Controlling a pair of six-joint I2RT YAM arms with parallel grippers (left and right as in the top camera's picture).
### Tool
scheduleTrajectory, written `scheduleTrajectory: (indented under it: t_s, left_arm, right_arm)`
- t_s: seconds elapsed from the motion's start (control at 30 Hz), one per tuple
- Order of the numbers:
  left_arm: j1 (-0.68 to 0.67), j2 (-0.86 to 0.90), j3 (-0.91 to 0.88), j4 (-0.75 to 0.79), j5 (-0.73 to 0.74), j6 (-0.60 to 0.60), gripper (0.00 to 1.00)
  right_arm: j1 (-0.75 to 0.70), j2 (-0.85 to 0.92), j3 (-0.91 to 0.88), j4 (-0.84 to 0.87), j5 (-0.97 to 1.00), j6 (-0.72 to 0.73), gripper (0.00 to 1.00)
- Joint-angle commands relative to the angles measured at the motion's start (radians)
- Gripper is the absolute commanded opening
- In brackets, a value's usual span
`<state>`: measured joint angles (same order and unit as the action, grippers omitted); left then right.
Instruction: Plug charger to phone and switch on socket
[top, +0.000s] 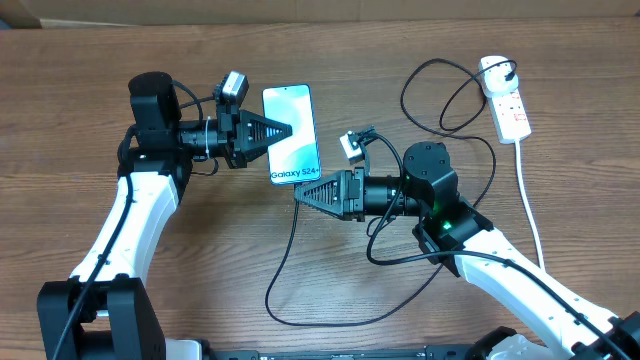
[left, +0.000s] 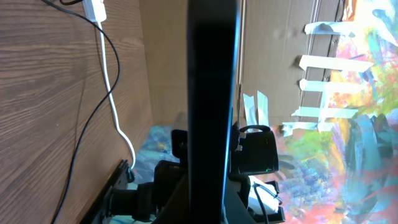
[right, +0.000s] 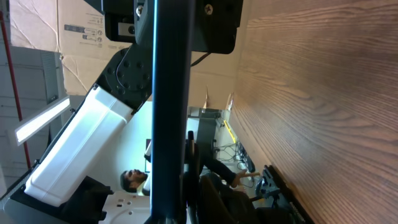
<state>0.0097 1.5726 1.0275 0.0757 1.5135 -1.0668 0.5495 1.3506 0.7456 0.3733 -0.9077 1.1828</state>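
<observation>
The phone (top: 300, 150), its light-blue screen facing up, is held above the table. My left gripper (top: 288, 130) is shut on its left long edge, and the left wrist view shows the phone as a dark upright bar (left: 211, 93). My right gripper (top: 300, 192) is shut at the phone's near end, by the "Galaxy S24" text. The charger's black cable (top: 281, 262) hangs from its tip, and its connector is hidden there. The cable loops across the table to a black plug (top: 498, 70) seated in the white socket (top: 510, 105) at the far right.
The socket's thick white cord (top: 530, 210) runs toward the table's front right. The black cable's loops (top: 450, 100) lie left of the socket and near the right arm's base (top: 400, 255). Cardboard walls (top: 300, 10) stand behind the table. The right wrist view shows the left arm (right: 87, 143) beyond the phone.
</observation>
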Motion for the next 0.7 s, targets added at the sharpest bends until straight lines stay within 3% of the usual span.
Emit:
scheduleTrajectory:
  t_s: [0.0,0.3,0.57,0.67]
  left_arm:
    - [-0.010,-0.019,0.023,0.005,0.067,0.035,0.04]
    - [0.016,-0.019,0.023,0.008,-0.020,0.055,0.04]
    - [0.056,-0.019,0.023,0.003,-0.124,0.123,0.04]
    - [0.055,-0.019,0.023,-0.002,-0.121,0.126,0.04]
  right_arm:
    - [-0.027,0.002,0.004,0.006,0.031,-0.009,0.04]
    - [-0.027,0.002,0.004,0.003,-0.063,-0.008,0.04]
    - [-0.027,0.002,0.003,-0.221,-0.028,-0.124,0.04]
    - [-0.022,0.002,0.003,-0.158,-0.050,-0.126,0.04]
